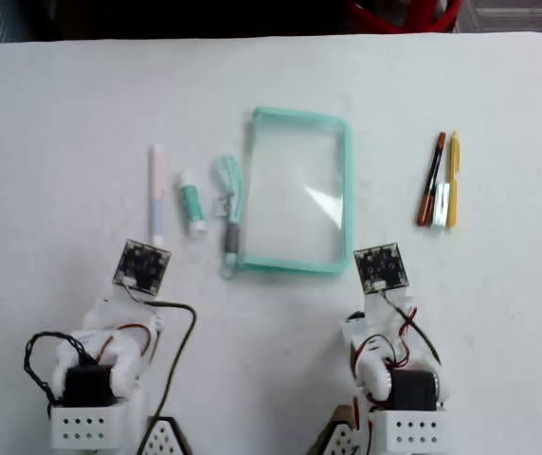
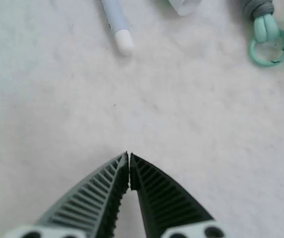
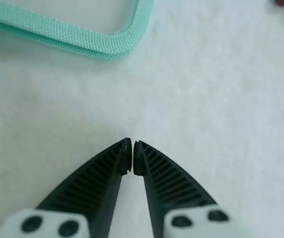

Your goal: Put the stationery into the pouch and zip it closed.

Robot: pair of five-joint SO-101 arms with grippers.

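The clear flat pouch (image 1: 348,180) edged in mint-green fabric was seen lying in the middle of the white table (image 1: 53,114), with nothing yet inside it. Its mint and grey wrist strap (image 1: 230,213) was stretched along the pouch's left side. Just beyond the strap lay a short green and white stick (image 1: 192,202), and next to that a slim pink and pale blue pen (image 1: 157,194). Well apart on the right, a red-brown marker (image 1: 431,178) and a yellow pen (image 1: 452,178) were laid side by side, with a small white piece (image 1: 440,202) between their near ends.

The left gripper (image 2: 129,163) was held clenched on nothing, its tips together over bare table, short of the pale pen's white end. The right gripper (image 3: 132,156) was likewise closed and empty, near the pouch's near right corner.

The collecting was judged not yet begun. Whether the zip stood open could not be told, so that would best be settled first. The jaws would have to be parted before any descent. Each pen would best be taken across its barrel near the middle, so that it is not tipped when lifted. As the pouch lay flat, its mouth would probably need to be held up by the other arm, and the strap's ring kept from being snagged.
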